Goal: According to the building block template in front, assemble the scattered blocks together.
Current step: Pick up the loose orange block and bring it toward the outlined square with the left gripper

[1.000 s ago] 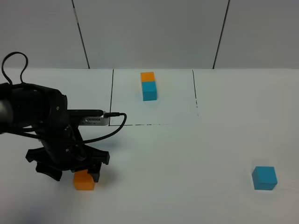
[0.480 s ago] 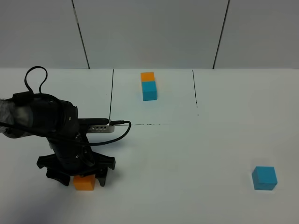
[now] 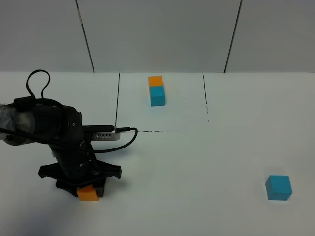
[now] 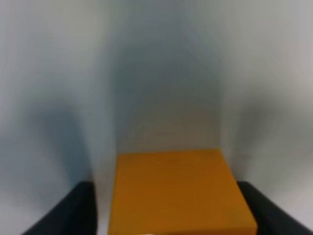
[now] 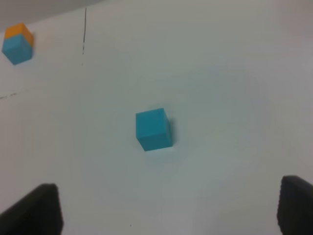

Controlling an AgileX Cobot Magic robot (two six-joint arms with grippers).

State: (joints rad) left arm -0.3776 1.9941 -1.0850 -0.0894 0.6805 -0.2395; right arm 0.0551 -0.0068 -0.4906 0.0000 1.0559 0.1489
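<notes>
Left gripper (image 4: 167, 215) was down at the table with its jaws apart, straddling the orange cube (image 4: 178, 192). The cube sat squarely between the dark fingers (image 4: 73, 211), its faces square to them. A pale strip of table showed on one side; contact on the other side was unclear, so not judged a firm clamp yet. Being a cube, it had no long axis to worry about. In the high view this cube (image 3: 88, 192) lay near the front left of the white table (image 3: 197, 162), well apart from everything else. The building block template (image 3: 157, 90) sat far across, up the table and toward the middle, inside the thin black marked lines (image 3: 117, 101). It read orange on the far end and cyan on the near end; whether stacked or laid flat could not be told. The cyan-blue cube (image 3: 279, 187) rested front right, clearly the right arm's piece. The right gripper (image 5: 165, 210) hung above it with jaws spread wide and holding nothing, and the cube (image 5: 153, 129) lay ahead of the fingers, not between them. The surface looked flat, matte and bare, with plenty of room between the two loose cubes. Likely next step was to close on orange and carry it toward the centre.
</notes>
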